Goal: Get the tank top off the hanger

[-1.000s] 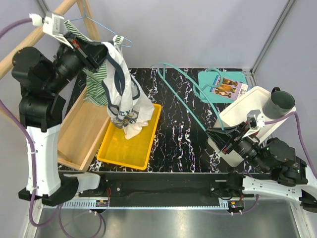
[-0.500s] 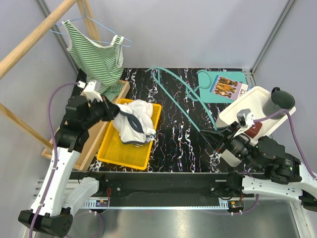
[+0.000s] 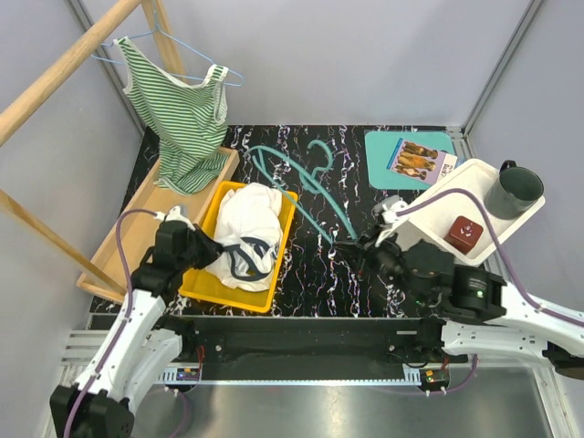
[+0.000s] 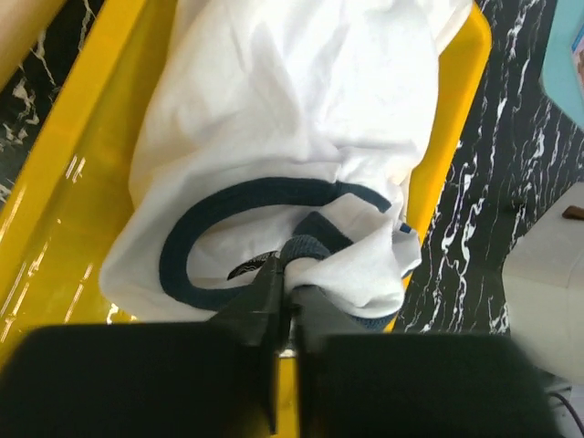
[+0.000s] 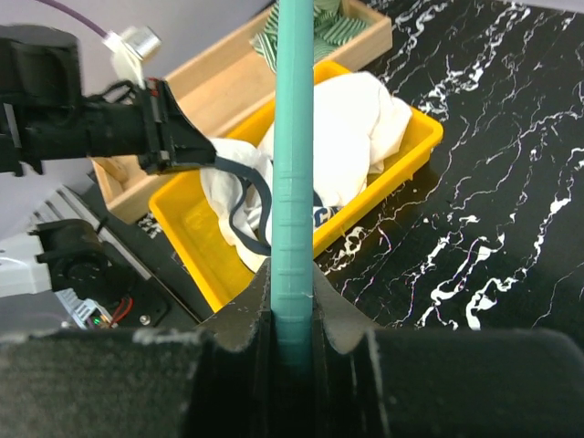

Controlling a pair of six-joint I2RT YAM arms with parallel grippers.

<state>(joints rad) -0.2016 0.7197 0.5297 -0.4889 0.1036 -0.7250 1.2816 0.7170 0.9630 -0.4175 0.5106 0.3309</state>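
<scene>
Clamping with the left gripper (image 4: 285, 274) onto the navy-bound strap of the white tank top (image 4: 301, 109), jaws pressed together on a fold of the trim. Pinching the bare teal hanger (image 5: 294, 137) with the right gripper (image 5: 292, 297), jaws closed on its shaft, the rest of it stretching toward 11 o'clock over the black desk (image 3: 310, 265).

Judging the tank top soft, light and limp — bunching wherever set down and stretching under a hard tug. Taking it by the bound edge of a strap or armhole therefore, rather than by loose cloth. Reckoning the hanger stiff and smooth by contrast.

Finding the tank top crumpled in the yellow tray (image 3: 224, 294) at 9 o'clock on the desk, apart from the hanger, heaped over most of the tray with only a strip of the near floor bare. Noting, at 10 o'clock, a wooden box (image 3: 137, 237) with a green-striped top (image 3: 182, 109) hanging over its far end. Noting, at 3 o'clock, a white tray (image 3: 429, 205) carrying a dark mug (image 3: 513, 187) and a small red thing (image 3: 464, 230).
</scene>
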